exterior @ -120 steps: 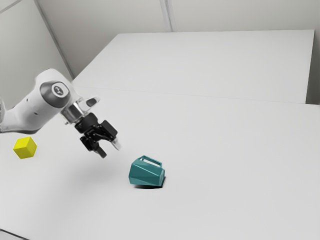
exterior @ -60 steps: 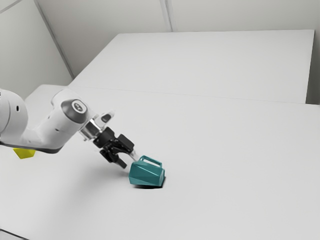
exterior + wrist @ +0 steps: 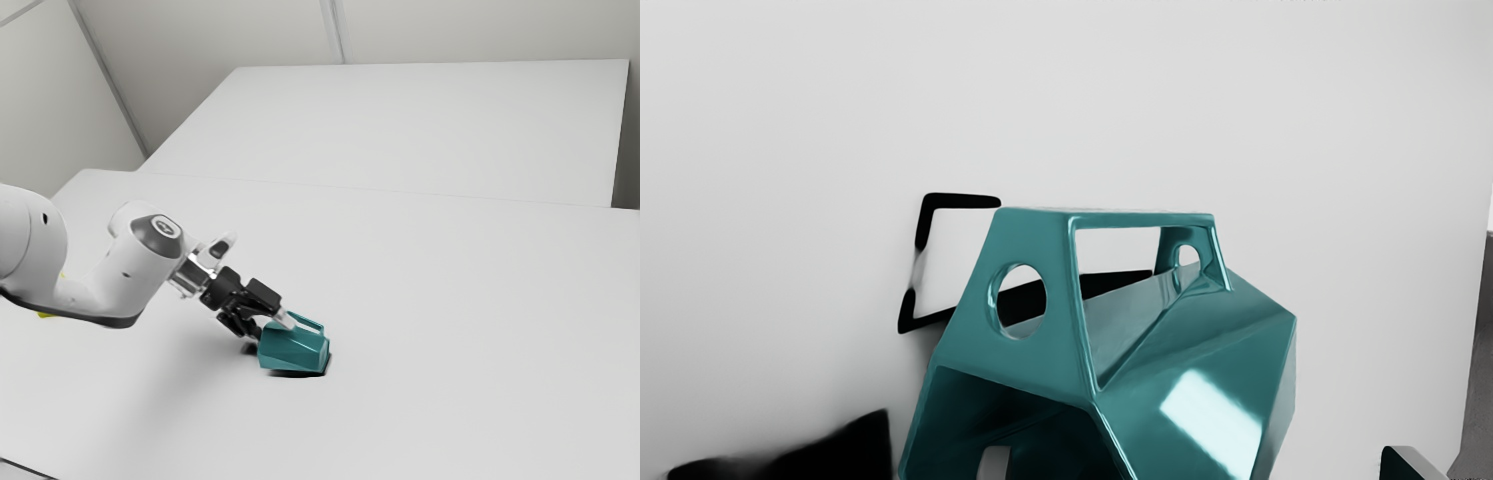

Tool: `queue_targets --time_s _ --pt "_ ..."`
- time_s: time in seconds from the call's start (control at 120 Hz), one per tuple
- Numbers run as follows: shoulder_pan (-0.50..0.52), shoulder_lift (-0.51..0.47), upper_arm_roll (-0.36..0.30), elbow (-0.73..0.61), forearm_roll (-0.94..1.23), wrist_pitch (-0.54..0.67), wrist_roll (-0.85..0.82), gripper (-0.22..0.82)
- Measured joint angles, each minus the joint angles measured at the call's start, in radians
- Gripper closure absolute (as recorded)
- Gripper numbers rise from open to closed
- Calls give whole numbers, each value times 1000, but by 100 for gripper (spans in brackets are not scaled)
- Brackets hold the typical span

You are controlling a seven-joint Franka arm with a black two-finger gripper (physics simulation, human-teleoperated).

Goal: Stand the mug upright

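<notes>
Jaws wide, mug (image 3: 293, 352) on its side

Underneath it all, a broad pale table (image 3: 450, 280). Over it, from the exterior view's left, a white arm (image 3: 130, 270), reaching down toward the right and the near part of the scene.

At the arm's end, the mug: toppled, with its base toward the exterior view's right, its mouth (image 3: 940, 417) toward the arm and its handle (image 3: 1040, 233) up. Not upright, so most of the task apparently left to do.

Against the mug's open end, the jaws: standing wide, with nothing clamped. Inside the mouth, one fingertip (image 3: 995, 463); outside the mug, beyond its faceted side, the other fingertip (image 3: 1416, 457), with a clear gap before the wall. Impossible to tell whether the inner one is touching.

Probably next: closing on the wall between the two, then lifting and turning. Chief danger, a lopsided close: with so much gap on the outer side, likely to drag or roll the mug over its facets before any real pinch. Also possible, from a bite only at the lip: slipping or swinging under the mug's own weight during the turn. With too little height, a risk of jamming the base against the table; with an early release, of toppling again.

Smallest, behind the arm at the exterior view's far left: a sliver of something yellow (image 3: 47, 316).
</notes>
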Motion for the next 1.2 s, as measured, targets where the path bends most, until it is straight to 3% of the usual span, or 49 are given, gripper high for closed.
queue_targets --time_s 0.4,0.917,1.2 --pt "-1 -22 0 -56 -96 -6 71 3" --pt "-8 -23 0 -76 -164 -12 127 33" --pt "-12 -23 0 -78 -188 -13 148 57"
